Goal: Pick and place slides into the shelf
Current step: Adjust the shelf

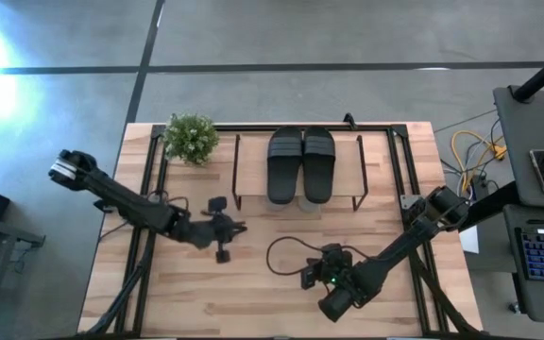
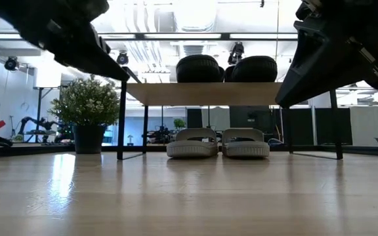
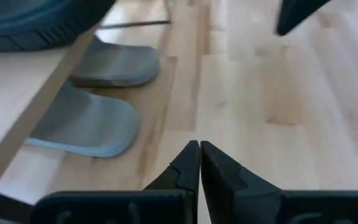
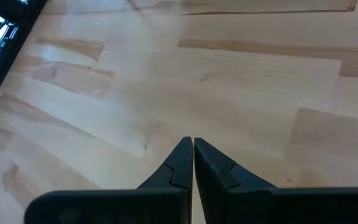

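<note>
The black pair of slides [image 1: 301, 163] lies side by side on the shelf's light wood top board [image 1: 251, 170]; in the low view they show as dark humps [image 2: 227, 68] on the board [image 2: 202, 93]. The pale grey-green pair [image 2: 218, 143] rests soles down on the table under the shelf, also seen in the left wrist view [image 3: 89, 118]. My left gripper [image 3: 199, 149] is shut and hovers over the table in front of the shelf's left end [image 1: 223, 229]. My right gripper [image 4: 192, 144] is shut, above bare table near the near edge [image 1: 312, 277].
A potted plant [image 1: 191, 138] stands at the table's far left, beside the shelf. A black cable [image 1: 286, 247] loops above the table by the right arm. Black frame rails [image 1: 399, 170] run along both table sides. Bare wood lies between the arms.
</note>
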`<move>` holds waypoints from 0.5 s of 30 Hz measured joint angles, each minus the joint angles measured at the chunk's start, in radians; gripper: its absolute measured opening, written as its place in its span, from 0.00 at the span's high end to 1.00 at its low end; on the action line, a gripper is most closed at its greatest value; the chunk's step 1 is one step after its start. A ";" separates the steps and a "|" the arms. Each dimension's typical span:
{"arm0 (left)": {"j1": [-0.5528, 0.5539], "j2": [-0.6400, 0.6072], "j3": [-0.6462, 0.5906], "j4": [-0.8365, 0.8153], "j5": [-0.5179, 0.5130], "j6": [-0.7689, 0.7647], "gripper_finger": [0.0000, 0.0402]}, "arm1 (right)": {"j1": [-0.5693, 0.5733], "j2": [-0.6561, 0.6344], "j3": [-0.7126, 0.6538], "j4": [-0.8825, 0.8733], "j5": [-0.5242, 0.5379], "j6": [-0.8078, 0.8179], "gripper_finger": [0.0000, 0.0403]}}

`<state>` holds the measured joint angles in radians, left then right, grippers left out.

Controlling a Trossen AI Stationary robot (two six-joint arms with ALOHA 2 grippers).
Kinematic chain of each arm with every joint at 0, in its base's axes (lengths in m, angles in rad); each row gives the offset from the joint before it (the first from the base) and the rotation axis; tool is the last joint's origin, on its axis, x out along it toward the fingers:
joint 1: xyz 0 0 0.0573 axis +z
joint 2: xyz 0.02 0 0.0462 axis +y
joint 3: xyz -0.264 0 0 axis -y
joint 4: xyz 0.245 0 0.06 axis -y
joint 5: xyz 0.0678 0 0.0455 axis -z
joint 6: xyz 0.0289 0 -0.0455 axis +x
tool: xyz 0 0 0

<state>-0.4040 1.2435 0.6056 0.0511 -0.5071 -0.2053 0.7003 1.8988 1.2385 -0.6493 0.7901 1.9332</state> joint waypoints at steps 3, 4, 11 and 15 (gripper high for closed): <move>-0.034 0.074 0.005 0.031 -0.104 -0.001 1.00 | 0.002 0.000 -0.001 -0.002 0.000 -0.011 0.98; -0.034 0.107 0.010 0.040 -0.107 0.001 1.00 | 0.004 0.000 -0.001 -0.004 -0.001 -0.016 0.98; -0.028 0.399 0.151 0.034 -0.212 0.095 1.00 | 0.020 0.000 -0.002 -0.029 -0.002 -0.011 0.98; 0.015 0.511 0.255 -0.041 -0.296 0.112 1.00 | 0.051 0.000 -0.002 -0.028 -0.004 0.005 0.98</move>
<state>-0.3894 1.7543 0.8610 0.0102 -0.8027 -0.0934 0.7511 1.8988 1.2366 -0.6775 0.7863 1.9380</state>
